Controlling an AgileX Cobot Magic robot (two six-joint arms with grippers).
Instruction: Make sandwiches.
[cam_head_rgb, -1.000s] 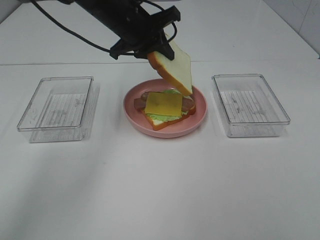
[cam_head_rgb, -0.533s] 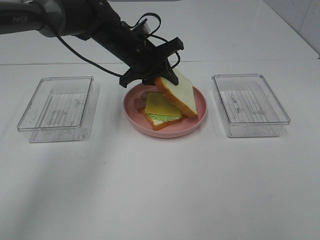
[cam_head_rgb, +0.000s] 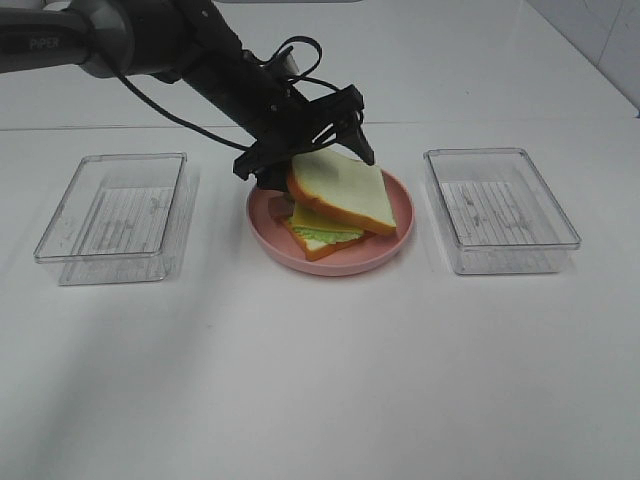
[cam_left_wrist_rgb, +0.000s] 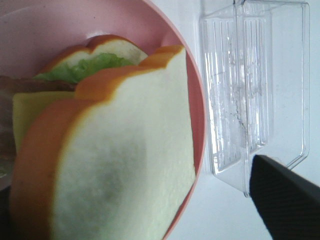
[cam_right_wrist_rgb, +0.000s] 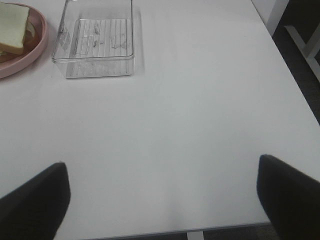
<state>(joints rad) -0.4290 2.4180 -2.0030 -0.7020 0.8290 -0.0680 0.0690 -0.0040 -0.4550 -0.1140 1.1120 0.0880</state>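
Exterior high view: the top slice, tilted in the left gripper (cam_head_rgb: 305, 150) half a second ago, now lies released on the sandwich (cam_head_rgb: 335, 205) on the pink plate (cam_head_rgb: 395, 235), jaws spread wide just above its far edge. Plate mid-table between two clear trays, left (cam_head_rgb: 115, 215) and right (cam_head_rgb: 500, 208), each near but apart; the white table's (cam_head_rgb: 320, 380) near half lies open. Right gripper (cam_right_wrist_rgb: 160, 200), jaws wide and holding nothing, hangs over bare table well right of the sandwich.
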